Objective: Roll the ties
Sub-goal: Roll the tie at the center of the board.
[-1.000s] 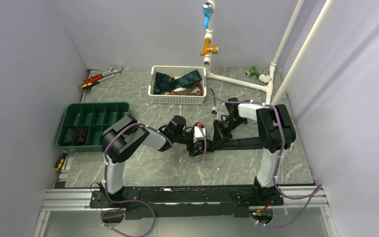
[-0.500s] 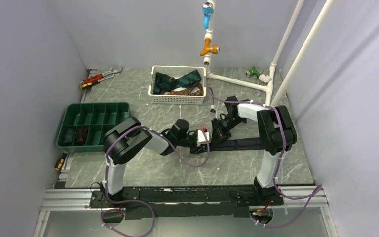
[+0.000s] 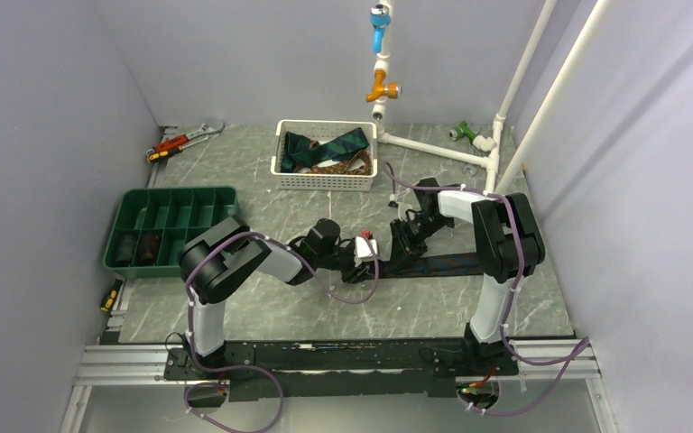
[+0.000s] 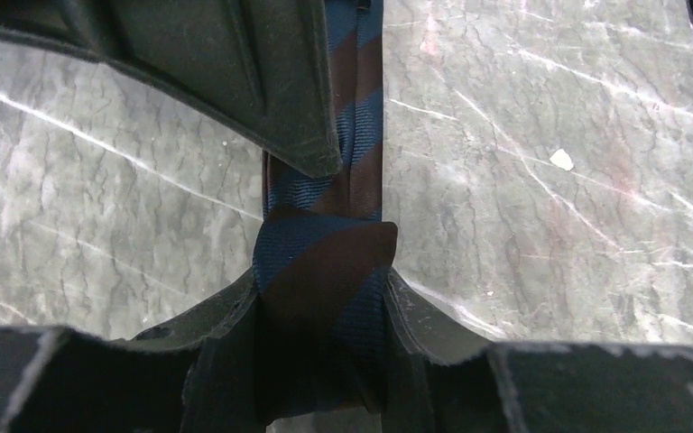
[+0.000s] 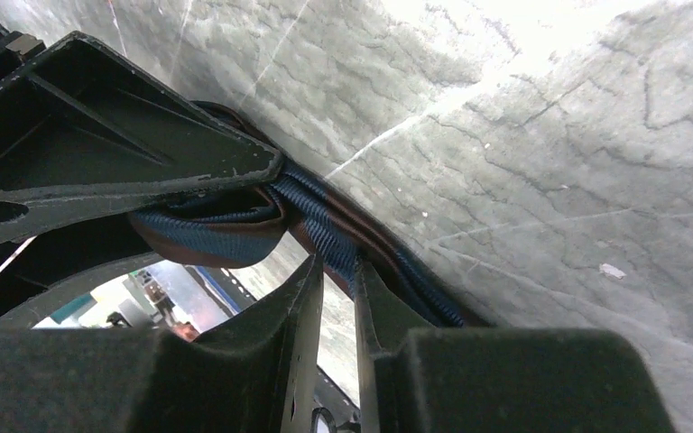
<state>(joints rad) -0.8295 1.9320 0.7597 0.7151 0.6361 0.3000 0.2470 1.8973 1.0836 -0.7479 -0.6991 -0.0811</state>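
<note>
Navy fabric with brown diagonal stripes, the tie [image 4: 323, 262] lies flat on the grey marbled desk [image 3: 262, 194], its long axis running 9 to 3 o'clock in the overhead view. Its folded end is at the middle and its loose length trails toward 3 o'clock. The left hand [image 4: 322, 298] reaches in from 9 o'clock and pinches that fold, the cloth bulging against both fingers. The right hand [image 5: 337, 271] comes down from about 1 o'clock, just beside it. Its fingers stand narrowly apart with the tie's edge in the gap, and whether they grip it I cannot tell. Both hands are at the fold, the left being the one that plainly holds it, so the next turn of the roll would likely travel toward 3 o'clock along the strip. The surface looks smooth and hard, bare toward 6 o'clock. The basket [image 3: 281, 170] of other ties [image 3: 338, 144] sits well apart at 12 o'clock, the green tray [image 3: 171, 194] at 9.
</note>
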